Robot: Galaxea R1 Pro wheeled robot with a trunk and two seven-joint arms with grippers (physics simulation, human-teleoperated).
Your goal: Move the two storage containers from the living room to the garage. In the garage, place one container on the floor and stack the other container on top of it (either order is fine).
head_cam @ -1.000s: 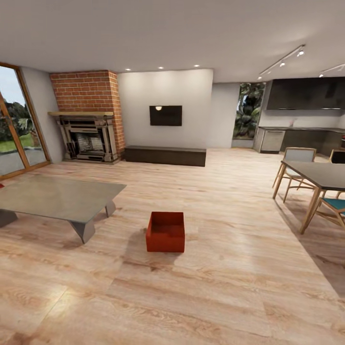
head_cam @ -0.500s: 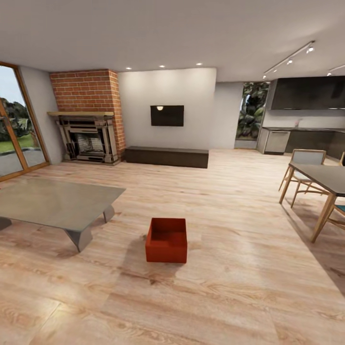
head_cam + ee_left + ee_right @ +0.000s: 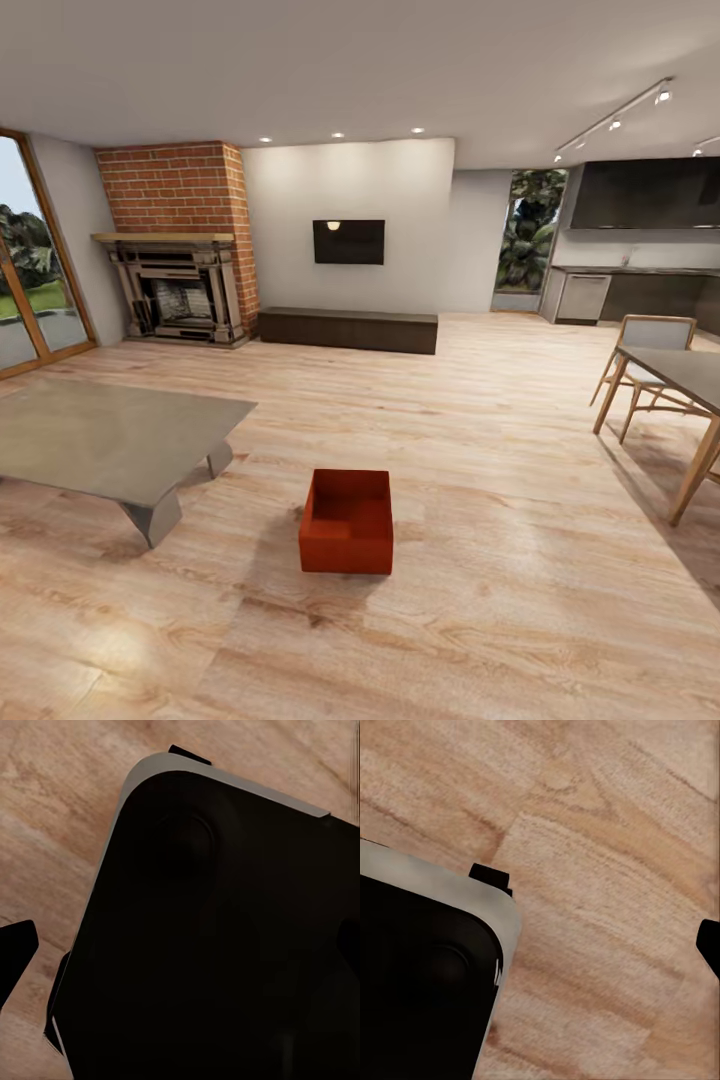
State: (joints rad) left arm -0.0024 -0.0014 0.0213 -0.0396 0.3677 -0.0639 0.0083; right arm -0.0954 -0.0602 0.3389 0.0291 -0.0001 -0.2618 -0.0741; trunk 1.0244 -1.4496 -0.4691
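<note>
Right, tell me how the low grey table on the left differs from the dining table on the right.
The low grey table sits close to the floor on short grey angled legs; the dining table stands much taller on slim wooden legs. The low table has no seating beside it, while the dining table has a wooden chair drawn up to it. The low table's top is lighter grey, the dining table's darker. Both stand on the wood plank floor.

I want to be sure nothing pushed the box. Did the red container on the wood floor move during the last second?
No. The container keeps its place beside the grey low table; both slid down the head view together, so the camera moved.
</note>
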